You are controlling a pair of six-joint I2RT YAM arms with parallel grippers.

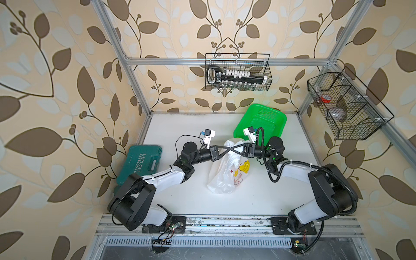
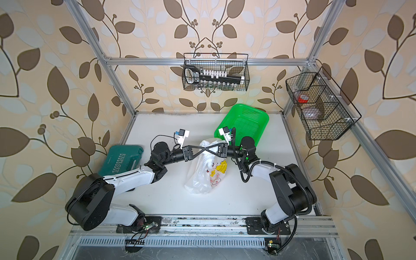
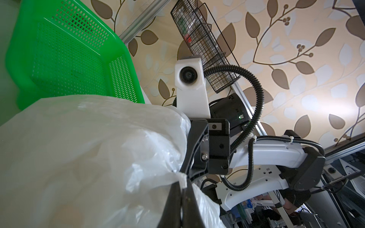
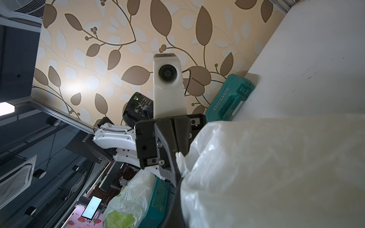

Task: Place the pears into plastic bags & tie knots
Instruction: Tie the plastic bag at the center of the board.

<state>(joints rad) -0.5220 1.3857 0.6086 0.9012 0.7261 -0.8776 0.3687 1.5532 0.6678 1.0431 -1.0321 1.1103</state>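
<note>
This is a robot test cell dressed up like a home. Leaf-patterned wallpaper (image 1: pixel 56 90) covers panels bolted into an aluminium frame (image 1: pixel 225 61), around a white tabletop (image 1: pixel 180 198). Wire baskets (image 1: pixel 238 72) hang from the rails, and a green tool case (image 1: pixel 140 163) lies at the table's edge. Past the frame, the right wrist view shows an air-conditioner vent (image 4: pixel 17 177).

A green perforated basket (image 1: pixel 261 122) sits tilted right of centre on the white bench (image 1: pixel 180 198). A teal tool case (image 1: pixel 140 163) lies at left. Two black wire baskets hang above: one (image 1: pixel 237 72) at upper centre, another (image 1: pixel 346 105) at right.
</note>
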